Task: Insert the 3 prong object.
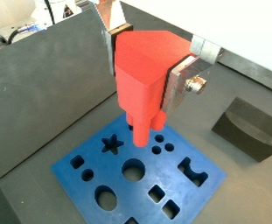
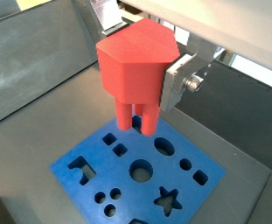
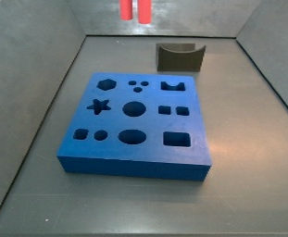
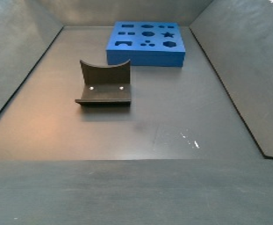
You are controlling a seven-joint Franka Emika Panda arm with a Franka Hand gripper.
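A bulky bright red plastic three-prong peg [image 2: 136, 74], clamped by the silver-plated gripper [image 2: 149, 66], hangs prongs-down above a blue block [image 2: 149, 179] (pierced with shaped holes).

Even, bright overhead light. Soft glare on the floor [image 4: 180, 136]. Peg [image 1: 144, 74] close to the gripper [image 1: 149, 66] slightly soft; block [image 3: 136, 120] sharp.

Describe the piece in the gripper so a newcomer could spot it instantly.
Start at the big blue block on the grey floor. Held above it in both wrist views, in the gripper, is the 3 prong object. It is the only bright red piece, with rod-like prongs pointing down, unlike the dark grey curved block.
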